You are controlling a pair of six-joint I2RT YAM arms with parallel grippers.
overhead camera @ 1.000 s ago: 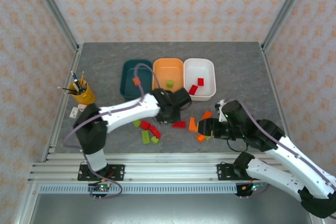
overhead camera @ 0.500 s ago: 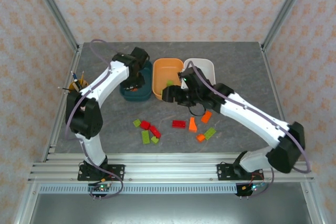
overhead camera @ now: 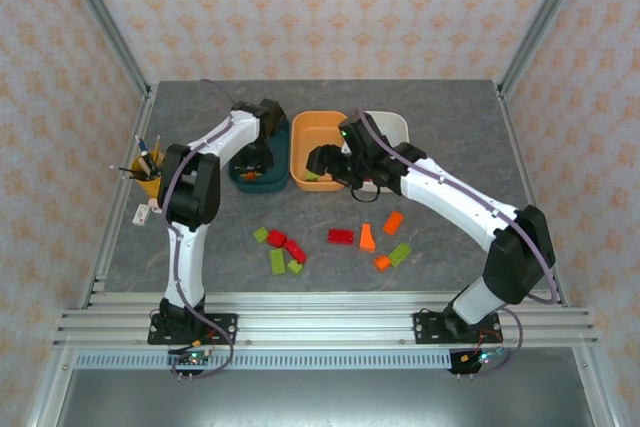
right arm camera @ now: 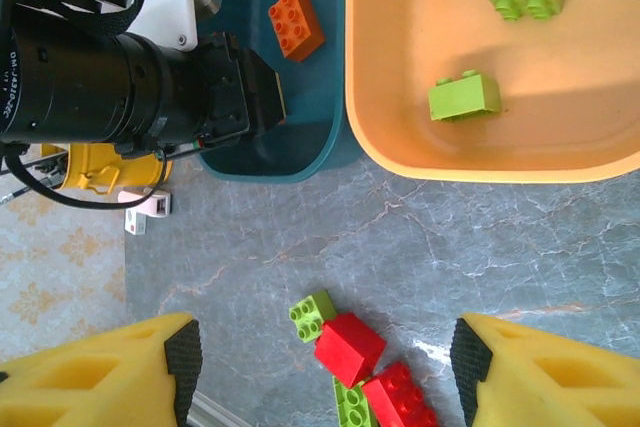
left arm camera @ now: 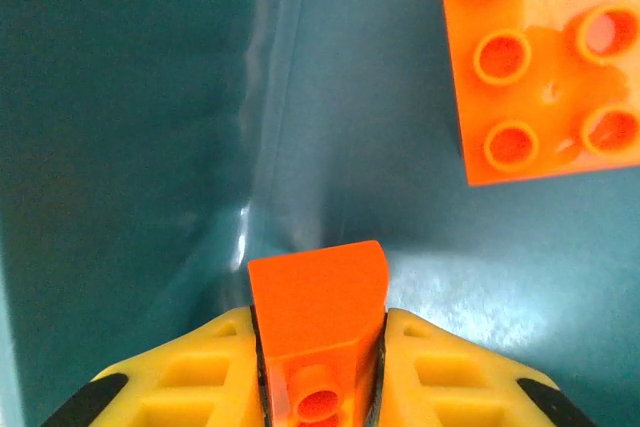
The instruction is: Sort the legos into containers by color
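Left end effector (left arm camera: 320, 322) entered teal tub (left arm camera: 120, 97) gripping orange brick (left arm camera: 318, 292); right end effector (right arm camera: 322, 347) open.

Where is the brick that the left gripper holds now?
Left wrist view: the held orange brick sits in the left gripper over the dark teal tub, near a second orange brick.

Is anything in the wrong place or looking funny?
A little funny: the orange tub holds two green legos. The teal tub holds an orange lego, and the left tool pinches a second orange lego over it. The colors are sorted, but they don't match the tubs.
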